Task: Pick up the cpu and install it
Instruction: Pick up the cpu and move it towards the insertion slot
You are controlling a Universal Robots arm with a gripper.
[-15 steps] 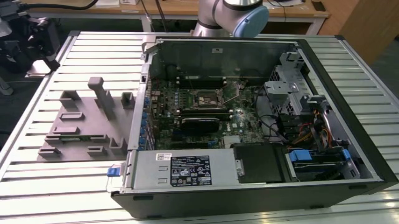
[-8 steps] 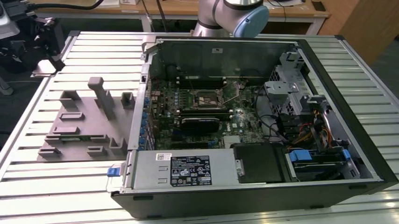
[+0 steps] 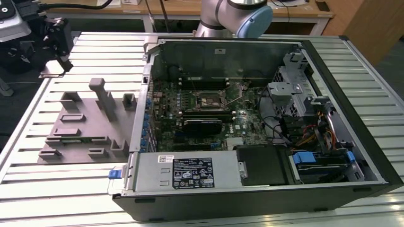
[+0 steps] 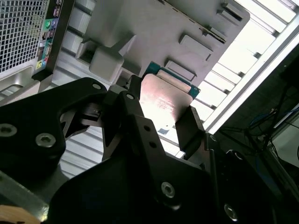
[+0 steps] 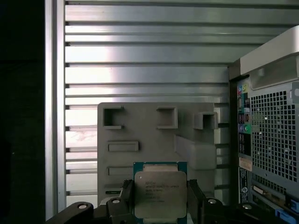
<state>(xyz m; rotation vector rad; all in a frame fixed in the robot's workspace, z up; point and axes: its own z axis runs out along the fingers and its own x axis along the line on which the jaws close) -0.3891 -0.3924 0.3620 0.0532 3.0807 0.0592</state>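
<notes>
The cpu [image 5: 160, 193], a small square chip with a silvery top plate and a green edge, sits clamped between my gripper's [image 5: 160, 201] two black fingers [image 5: 195, 196]. In the second wrist view the cpu [image 4: 164, 99] is held the same way, with the gripper [image 4: 161, 116] shut on its sides. In the exterior view the gripper [image 3: 57, 64] hangs at the far left, above the table's back corner, with the pale cpu [image 3: 52, 70] at its tip. It is above and beyond the grey tray [image 3: 82, 123]. The socket [image 3: 211, 100] lies on the motherboard inside the open computer case [image 3: 353, 156].
The grey tray [image 5: 140, 121] with raised holders lies on the ribbed metal table [image 3: 57, 184], at the exterior view's left of the case. The case's perforated rear panel [image 5: 273, 135] stands close beside the tray. A drive cage and cables [image 3: 303, 118] crowd the case's right side.
</notes>
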